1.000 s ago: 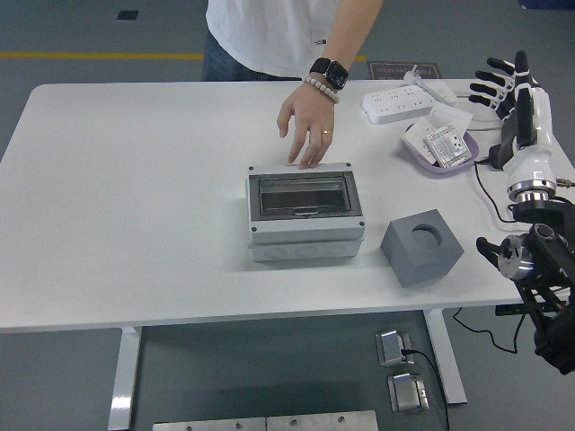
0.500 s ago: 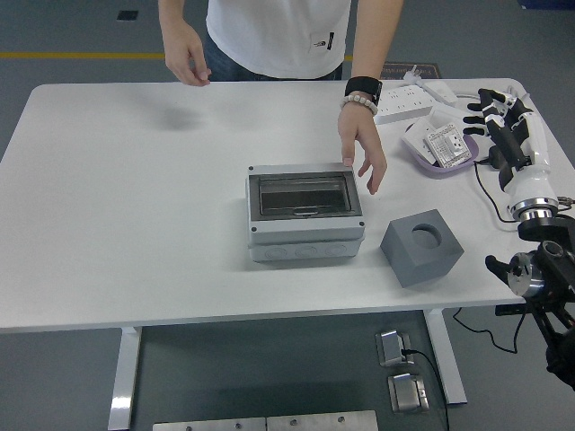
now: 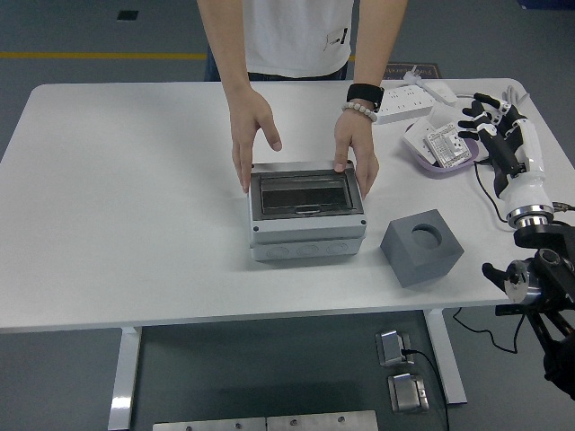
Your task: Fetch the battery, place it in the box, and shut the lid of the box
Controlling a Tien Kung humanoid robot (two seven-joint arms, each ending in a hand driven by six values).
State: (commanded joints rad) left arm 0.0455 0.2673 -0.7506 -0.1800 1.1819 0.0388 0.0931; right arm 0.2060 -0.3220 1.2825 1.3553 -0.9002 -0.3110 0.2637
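At the box's (image 3: 306, 214) far corners, both the person's hands (image 3: 254, 135) now grip it, where moments ago only one hovered near.
Its smoky lid (image 3: 301, 195) lies shut; whether a battery sits inside I cannot tell, so this fits before loading or after closing. Beyond the robot's right-hand fingers (image 3: 482, 115), spread wide and empty, lies a purple tray (image 3: 429, 160) of packets on the counter (image 3: 135, 215).
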